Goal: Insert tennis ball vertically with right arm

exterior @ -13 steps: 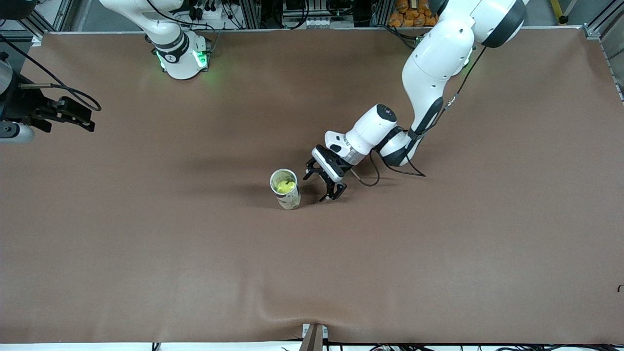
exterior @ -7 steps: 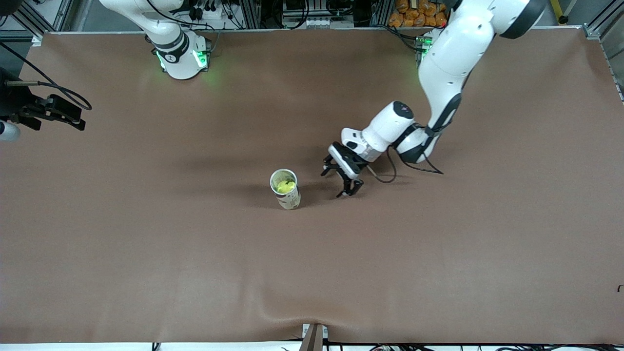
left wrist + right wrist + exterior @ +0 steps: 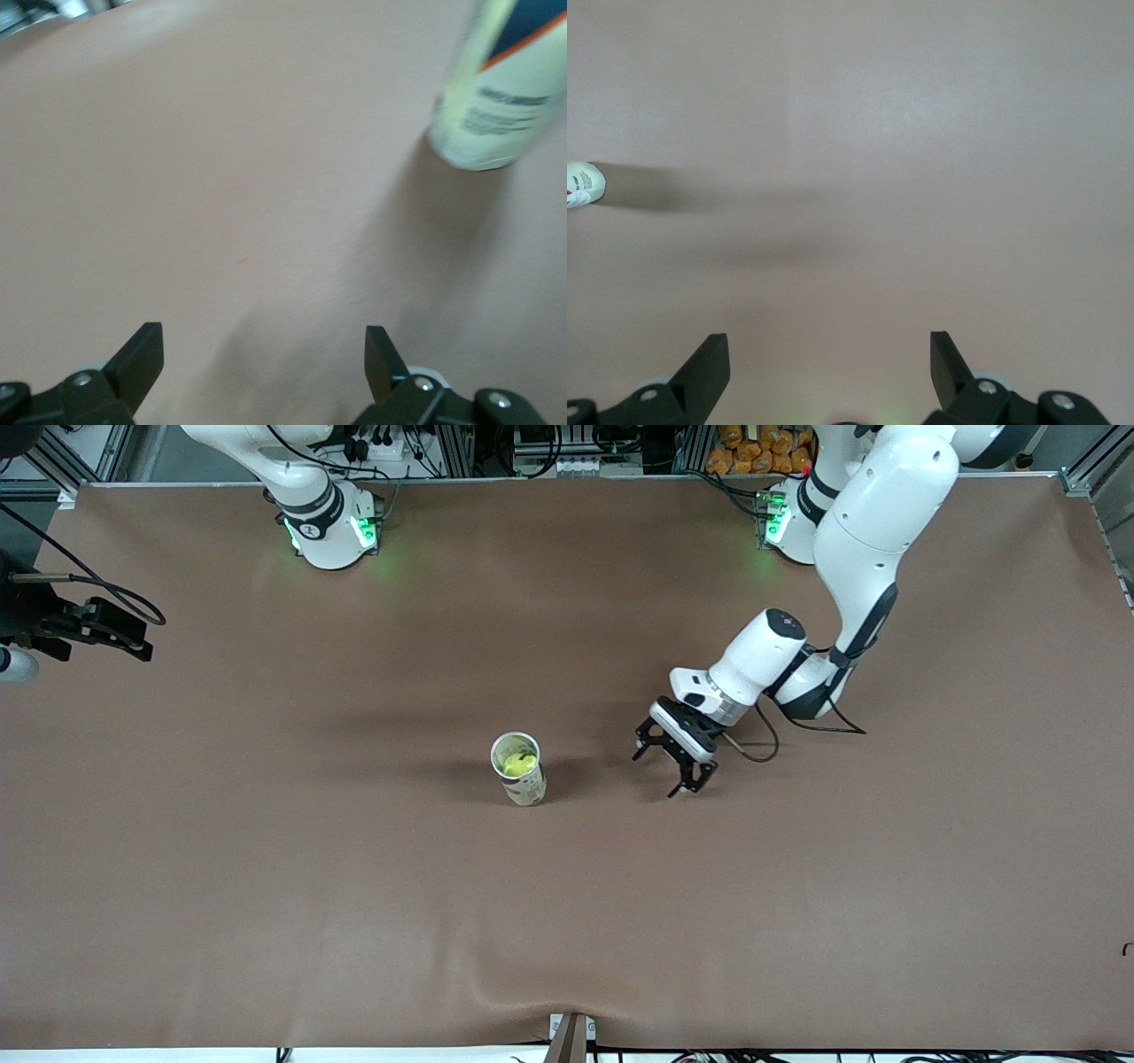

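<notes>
Since a second ago my left gripper has pulled away from the can toward its own end of the worktop, fingers wide and empty. I see the ball already inside the upright can, mid-worktop. My right gripper, fingers wide, hangs well apart over the right arm's end, so the left is nearer.
</notes>
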Controlling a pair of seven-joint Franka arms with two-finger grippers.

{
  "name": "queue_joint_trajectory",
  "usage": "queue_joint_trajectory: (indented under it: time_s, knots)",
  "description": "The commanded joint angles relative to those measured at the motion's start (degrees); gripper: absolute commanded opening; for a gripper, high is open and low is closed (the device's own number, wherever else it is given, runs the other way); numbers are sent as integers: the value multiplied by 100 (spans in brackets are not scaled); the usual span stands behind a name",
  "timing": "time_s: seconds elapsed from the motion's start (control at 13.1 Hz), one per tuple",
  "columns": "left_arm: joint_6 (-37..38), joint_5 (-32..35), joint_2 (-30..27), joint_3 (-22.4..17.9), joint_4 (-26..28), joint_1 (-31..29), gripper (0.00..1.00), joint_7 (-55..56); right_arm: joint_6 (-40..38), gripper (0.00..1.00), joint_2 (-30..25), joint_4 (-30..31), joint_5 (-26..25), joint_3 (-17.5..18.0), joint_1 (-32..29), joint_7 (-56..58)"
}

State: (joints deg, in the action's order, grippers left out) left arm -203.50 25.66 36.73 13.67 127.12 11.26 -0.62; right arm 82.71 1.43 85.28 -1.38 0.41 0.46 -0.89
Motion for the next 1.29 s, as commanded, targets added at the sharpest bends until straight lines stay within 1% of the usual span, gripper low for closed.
queue_joint_trajectory:
  time_s: [0.0,0.08,0.15,0.23,0.3,0.46,0.61,0.76,0.84,0.91,1.06,1.14,1.22]
  knots:
    - [38,71,-96,48,137,-387,100,455,-62,100,68,-143,-64,3,15,1]
    - [47,62,-114,40,146,-379,100,1067,-62,100,68,-143,-56,3,6,-8]
    - [125,62,-140,31,120,-388,100,1386,-62,100,68,-134,-56,3,6,-8]
    - [274,54,-192,22,102,-440,100,1511,-62,100,68,-125,-56,3,-2,-17]
    - [502,62,-332,40,76,-641,100,1582,-53,100,68,-125,-47,3,-2,-17]
    - [1465,27,-727,57,-55,-775,100,1740,-27,100,68,-125,-29,3,-2,-17]
    - [2835,18,-1018,101,-528,-713,100,2353,-18,100,68,-117,-29,3,-2,-17]
    - [4198,10,-1115,250,-1064,-783,100,2365,0,100,68,-116,-29,3,-2,-17]
    - [4839,-77,-1177,259,-1336,-775,100,2365,26,100,68,-116,-20,3,-2,-17]
    - [5742,-183,-1282,312,-1670,-775,100,2356,26,100,68,-116,49,3,-2,-17]
    - [7920,-332,-1301,513,-2783,-783,100,2199,44,100,68,-108,103,-6,-11,-8]
    - [8636,-655,-1248,514,-3285,-792,100,1946,44,100,68,-108,111,-6,-20,-8]
    - [9017,-1067,-1256,462,-3612,-792,100,1691,44,100,68,-99,103,-6,-20,-8]
